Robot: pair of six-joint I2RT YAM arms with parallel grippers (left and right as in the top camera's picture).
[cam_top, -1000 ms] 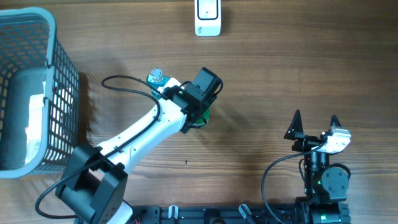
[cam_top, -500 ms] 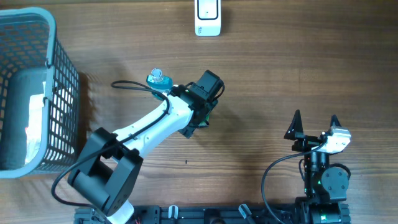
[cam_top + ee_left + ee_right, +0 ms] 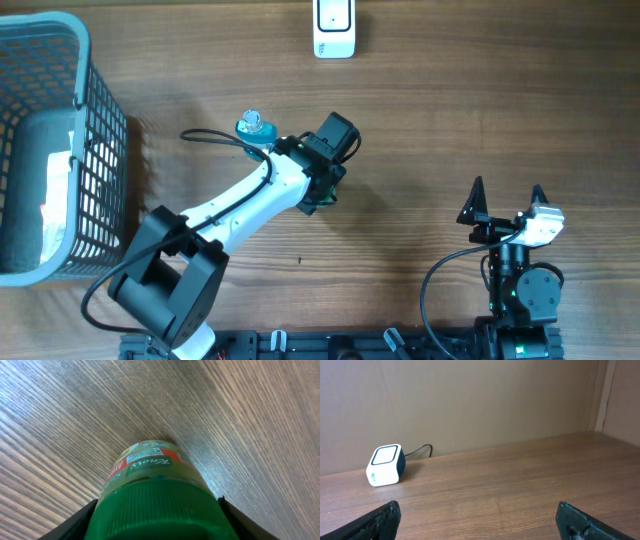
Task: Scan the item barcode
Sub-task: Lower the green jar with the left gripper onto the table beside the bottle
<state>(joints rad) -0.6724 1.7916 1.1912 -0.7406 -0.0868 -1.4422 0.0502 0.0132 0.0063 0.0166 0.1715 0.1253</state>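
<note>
While the right gripper (image 3: 507,189) rests spread wide | left gripper (image 3: 156,519) pinches 1 green-lidded jar (image 3: 148,466) | jar's base on table (image 3: 260,405)

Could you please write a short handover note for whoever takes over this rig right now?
Left gripper: shut on the green cap of the Knorr jar, which is on the table, left of centre.
Right gripper: open, empty, near its base.
Scanner: white box at the table's far edge, well apart from the jar.
Done: jar gripped.
Left: lift it and show its barcode to the scanner.
</note>
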